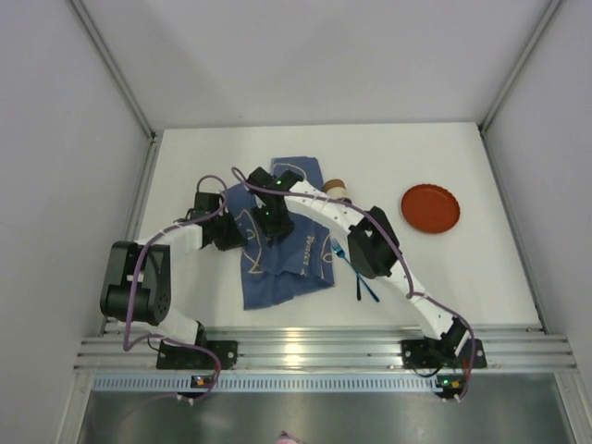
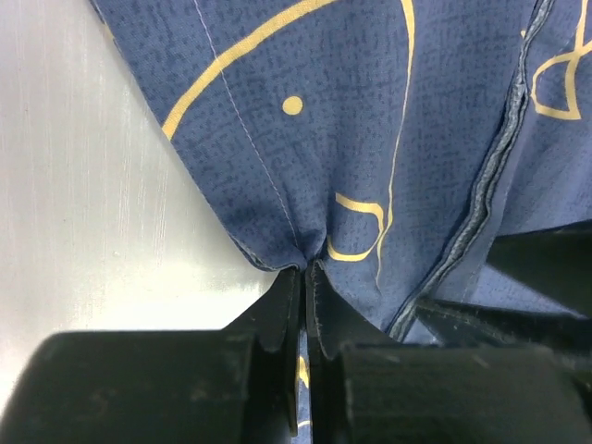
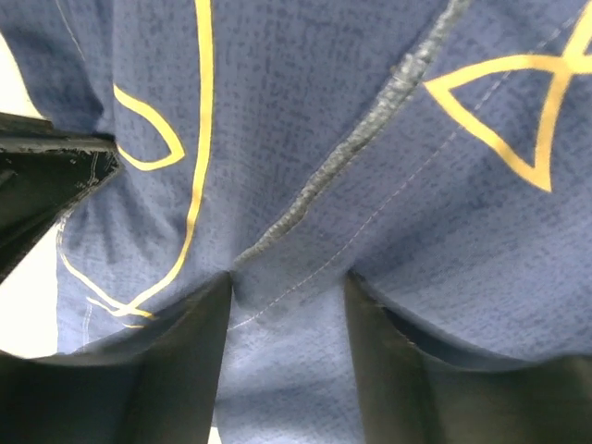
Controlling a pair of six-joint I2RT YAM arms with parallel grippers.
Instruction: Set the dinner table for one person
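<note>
**Cloth [image 1: 277, 273] spread-out: both grippers on fabric**

Step in hand (judged): laying the cloth flat as a placemat. Dinner table [image 1: 462, 277] lies under the cloth and extends all round it. L gripper [image 2: 305, 270]: jaws closed, pinching the cloth's edge. R gripper [image 3: 287, 314]: jaws part-open, straddling a raised fold; firm hold not confirmed. Next move calls for even outward pull, no snagging. Red plate [image 1: 430, 208]: well right of cloth.

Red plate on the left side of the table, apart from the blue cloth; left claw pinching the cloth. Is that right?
No. The top external view shows the red plate on the right side of the dinner table. It does lie apart from the blue cloth, and the left claw is pinching that cloth.
</note>
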